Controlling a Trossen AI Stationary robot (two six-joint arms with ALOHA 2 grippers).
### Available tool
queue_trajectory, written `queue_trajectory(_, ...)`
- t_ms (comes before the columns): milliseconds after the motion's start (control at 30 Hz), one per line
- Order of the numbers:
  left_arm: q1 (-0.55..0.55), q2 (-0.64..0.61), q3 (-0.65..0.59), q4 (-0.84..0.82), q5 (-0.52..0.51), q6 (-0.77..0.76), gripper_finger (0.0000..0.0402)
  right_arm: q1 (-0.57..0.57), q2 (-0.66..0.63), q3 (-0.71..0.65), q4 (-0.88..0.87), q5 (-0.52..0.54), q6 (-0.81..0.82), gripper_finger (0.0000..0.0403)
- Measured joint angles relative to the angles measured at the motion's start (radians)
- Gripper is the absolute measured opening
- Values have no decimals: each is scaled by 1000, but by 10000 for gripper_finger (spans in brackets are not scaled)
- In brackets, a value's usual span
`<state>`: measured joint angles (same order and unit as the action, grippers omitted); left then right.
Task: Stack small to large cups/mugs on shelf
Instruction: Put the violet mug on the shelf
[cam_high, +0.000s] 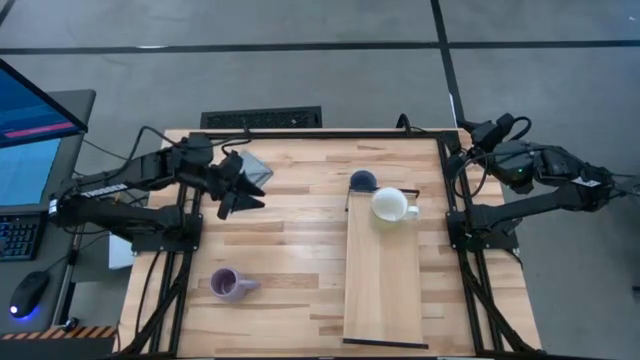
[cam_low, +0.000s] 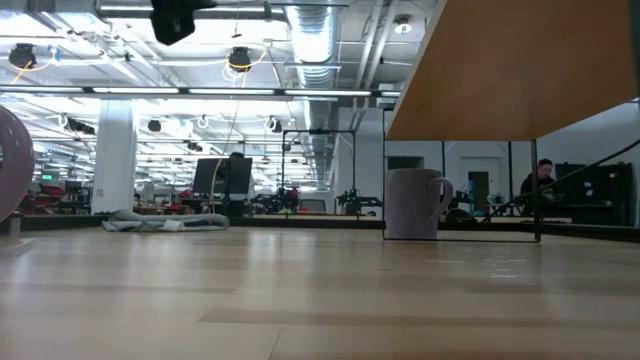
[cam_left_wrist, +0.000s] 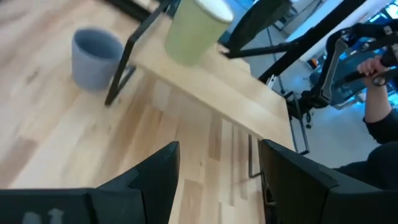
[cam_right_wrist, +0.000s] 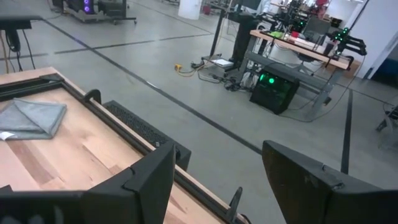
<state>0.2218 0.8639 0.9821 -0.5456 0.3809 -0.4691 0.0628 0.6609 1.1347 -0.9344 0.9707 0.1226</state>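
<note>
On shelf: cream mug; L claw & R claw released.

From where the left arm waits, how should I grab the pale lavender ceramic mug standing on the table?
The pale lavender ceramic mug stands upright, handle pointing toward the wooden shelf plank. Come straight down with the left gripper and pinch across the body, clear of the handle.

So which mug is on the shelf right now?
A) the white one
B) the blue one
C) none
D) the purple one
A: the white mug sits on the shelf near its far end; the blue mug stands on the table just beyond it, the purple mug stands on the table.
</note>
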Motion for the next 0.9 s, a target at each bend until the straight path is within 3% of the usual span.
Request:
queue_trajectory(167,0,3,0,-125,60,-113,215,0,0,0,0,0,-1,265)
queue_trajectory(300,-17,27,0,-211,87,-107,215,0,0,0,0,0,-1,265)
queue_trajectory(900,-204,282,1,-251,214,-81,215,0,0,0,0,0,-79,265)
